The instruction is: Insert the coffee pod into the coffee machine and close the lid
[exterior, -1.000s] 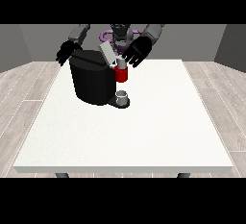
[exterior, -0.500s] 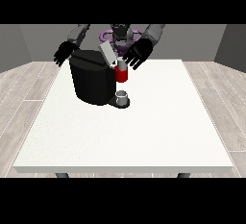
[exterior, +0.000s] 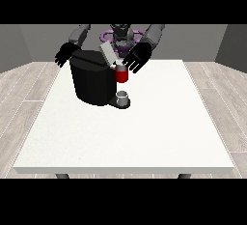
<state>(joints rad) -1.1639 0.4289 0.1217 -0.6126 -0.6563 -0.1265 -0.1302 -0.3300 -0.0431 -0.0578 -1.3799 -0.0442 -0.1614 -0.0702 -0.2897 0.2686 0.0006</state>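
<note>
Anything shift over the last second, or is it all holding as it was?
The hand at the view's right has moved slightly closer to the red holder. It hovers with spread fingers beside the raised lid of the coffee machine; the hand at the view's left stays behind the machine. The red holder and small cup are unmoved.

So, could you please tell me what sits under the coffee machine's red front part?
A small grey cup stands on the coffee machine's base, below the red part. Whether the cup holds anything cannot be seen.
</note>
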